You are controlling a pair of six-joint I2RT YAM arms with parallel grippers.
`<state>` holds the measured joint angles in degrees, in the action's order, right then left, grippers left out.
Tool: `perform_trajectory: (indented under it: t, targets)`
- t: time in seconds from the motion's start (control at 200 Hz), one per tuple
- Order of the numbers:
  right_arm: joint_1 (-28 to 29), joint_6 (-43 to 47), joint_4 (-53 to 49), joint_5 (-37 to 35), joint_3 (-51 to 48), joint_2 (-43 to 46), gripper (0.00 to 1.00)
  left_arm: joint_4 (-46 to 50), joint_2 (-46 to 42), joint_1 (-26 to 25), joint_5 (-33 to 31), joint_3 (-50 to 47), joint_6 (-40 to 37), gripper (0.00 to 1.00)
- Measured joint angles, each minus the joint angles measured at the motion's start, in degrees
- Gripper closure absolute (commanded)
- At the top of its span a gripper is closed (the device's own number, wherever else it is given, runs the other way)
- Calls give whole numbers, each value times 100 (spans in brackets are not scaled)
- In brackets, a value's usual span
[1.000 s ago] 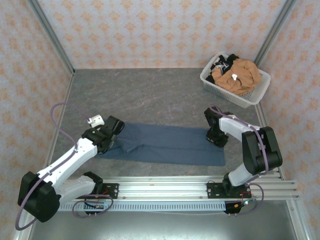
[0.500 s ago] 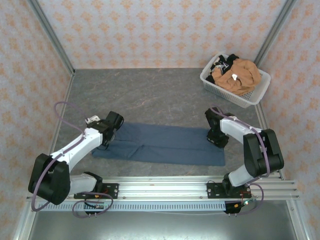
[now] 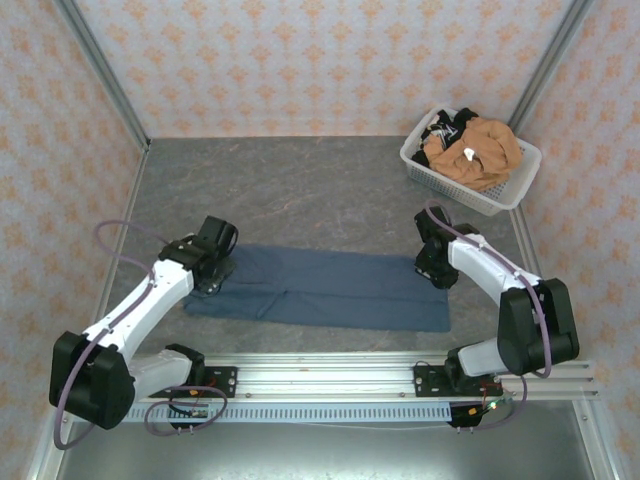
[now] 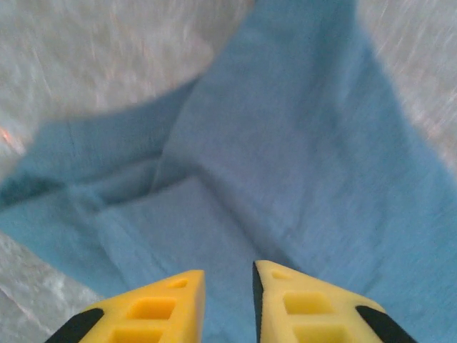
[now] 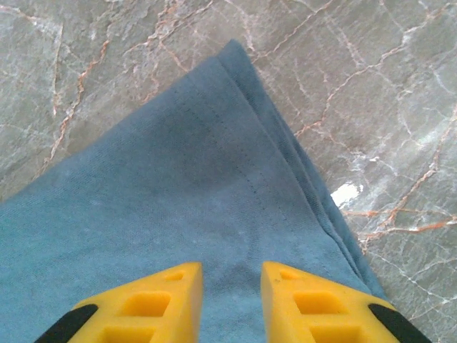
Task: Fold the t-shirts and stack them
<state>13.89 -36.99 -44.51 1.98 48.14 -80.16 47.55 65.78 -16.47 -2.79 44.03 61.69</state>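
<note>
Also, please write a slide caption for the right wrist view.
Right gripper, slightly open, poised above a folded corner of the slate-blue t-shirt on the marble-patterned table.

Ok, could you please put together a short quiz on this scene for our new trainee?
1. Which hand is at the end of the slate-blue shirt nearer the basket?
2. True or false: the slate-blue shirt lies crumpled in the basket.
3. What tops the basket's pile? A: orange-tan shirt. B: white towel. C: slate-blue shirt.
Key: 1, the right hand. 2, false: it lies as a long strip on the table. 3, A.
</note>
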Motion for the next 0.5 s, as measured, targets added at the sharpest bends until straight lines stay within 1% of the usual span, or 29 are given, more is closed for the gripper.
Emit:
perform_trajectory:
  t: [0.11, 0.19, 0.345, 0.5]
  targets:
    - [0, 116, 39, 42, 2, -4, 74, -109, 181, -201, 466, -160, 302, 80]
    - [-7, 197, 44, 44, 42, -26, 75, -317, 483, -267, 717, -186, 509, 82]
    - [-61, 286, 61, 42, 105, -210, 76, -627, 1237, -247, 815, -181, 691, 86]
    - [-234, 367, 52, 35, 129, -476, 77, -658, 2011, -2, 831, 116, 647, 87]
